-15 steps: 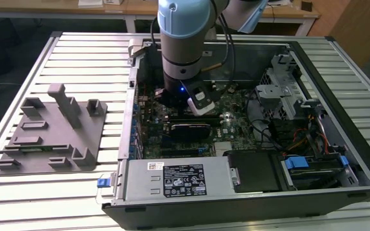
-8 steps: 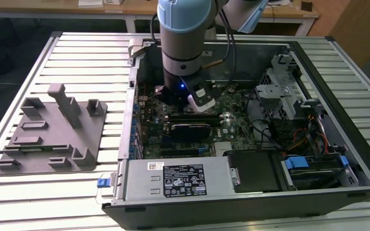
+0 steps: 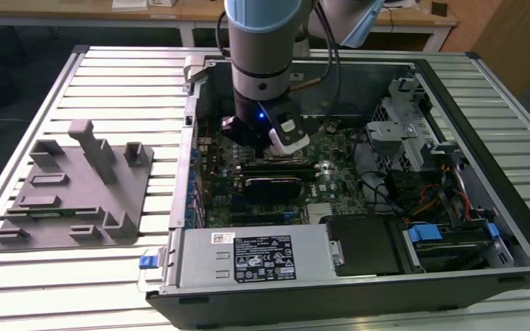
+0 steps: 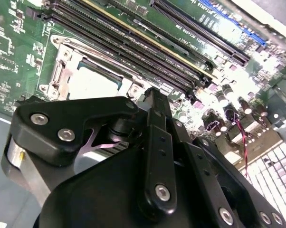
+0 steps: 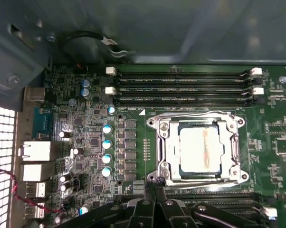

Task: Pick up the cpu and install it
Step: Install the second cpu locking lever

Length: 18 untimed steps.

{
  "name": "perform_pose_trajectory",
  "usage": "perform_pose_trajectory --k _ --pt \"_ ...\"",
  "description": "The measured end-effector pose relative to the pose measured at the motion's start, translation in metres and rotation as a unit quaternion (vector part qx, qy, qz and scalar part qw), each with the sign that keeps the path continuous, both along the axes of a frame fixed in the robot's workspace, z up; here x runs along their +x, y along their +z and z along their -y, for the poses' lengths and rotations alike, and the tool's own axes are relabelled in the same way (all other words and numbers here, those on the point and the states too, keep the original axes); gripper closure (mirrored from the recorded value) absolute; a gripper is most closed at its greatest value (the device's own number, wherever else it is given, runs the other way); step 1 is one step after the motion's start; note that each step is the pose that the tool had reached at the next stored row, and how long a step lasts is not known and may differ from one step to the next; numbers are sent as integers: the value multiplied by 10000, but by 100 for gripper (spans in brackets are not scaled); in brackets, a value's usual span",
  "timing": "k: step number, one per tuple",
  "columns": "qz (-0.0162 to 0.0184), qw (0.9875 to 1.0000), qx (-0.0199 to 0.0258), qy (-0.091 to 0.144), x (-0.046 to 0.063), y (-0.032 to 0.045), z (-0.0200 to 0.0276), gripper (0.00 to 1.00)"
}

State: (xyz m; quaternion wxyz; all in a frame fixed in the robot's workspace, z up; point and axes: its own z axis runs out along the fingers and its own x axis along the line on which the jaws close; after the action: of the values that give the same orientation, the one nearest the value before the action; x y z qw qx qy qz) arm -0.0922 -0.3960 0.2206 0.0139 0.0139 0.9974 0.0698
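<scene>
Sitting inside its metal-framed socket on the green motherboard, the cpu shows a pale, smeared top in both wrist views. The gripper hangs just above the board inside the open computer case; it is clenched shut on nothing. A grey tray rests on the slatted table.

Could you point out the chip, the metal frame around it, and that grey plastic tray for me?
cpu [image 5: 202,148], first wrist view, middle of its silvery top.
socket frame [image 5: 164,151], first wrist view, its side bar.
grey tray [image 3: 58,207], exterior view, bare flat base.
</scene>
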Motion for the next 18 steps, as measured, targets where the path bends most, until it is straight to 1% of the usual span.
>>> perform_pose_trajectory --k 3,9,15,18 --pt "0 10000 -50 -26 0 13 -1 89" --pt "0 10000 -54 -27 15 15 -2 89" --pt "-1 10000 -53 -26 214 14 -1 89" --pt "-1 10000 -54 -26 285 14 -2 89"
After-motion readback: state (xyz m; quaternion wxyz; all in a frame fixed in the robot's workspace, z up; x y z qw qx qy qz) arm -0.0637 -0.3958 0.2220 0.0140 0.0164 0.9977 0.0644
